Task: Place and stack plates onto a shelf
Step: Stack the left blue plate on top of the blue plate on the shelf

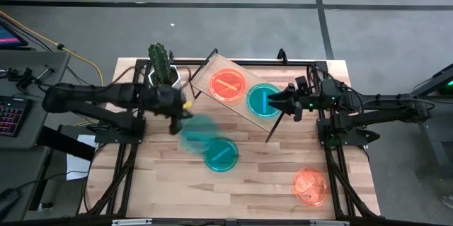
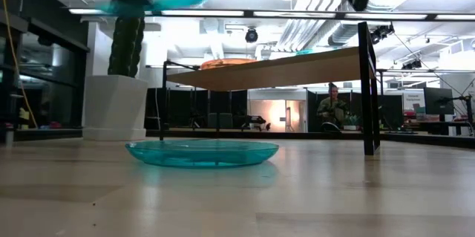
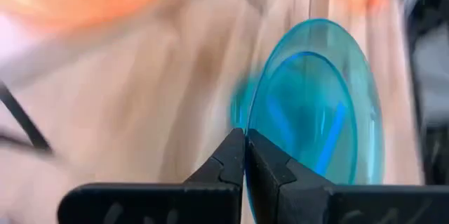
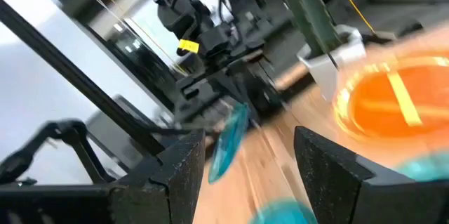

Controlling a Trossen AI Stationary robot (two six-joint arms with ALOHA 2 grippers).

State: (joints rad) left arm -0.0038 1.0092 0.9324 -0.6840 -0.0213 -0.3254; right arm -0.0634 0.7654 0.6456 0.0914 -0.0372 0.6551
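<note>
Item: round translucent teal plastic plate (image 3: 319,104), gripped at its rim. The left gripper (image 3: 245,155) is pinching it with both fingers pressed together, holding it in the air beside the light-wood shelf (image 1: 205,78) on black wire legs, above the tabletop. The right gripper (image 1: 274,103) is hovering over that shelf's teal plate (image 1: 265,100), fingers spread, holding nothing.

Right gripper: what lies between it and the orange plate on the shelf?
In the high view, a teal plate lies on the shelf, between the right gripper and the orange plate.
</note>
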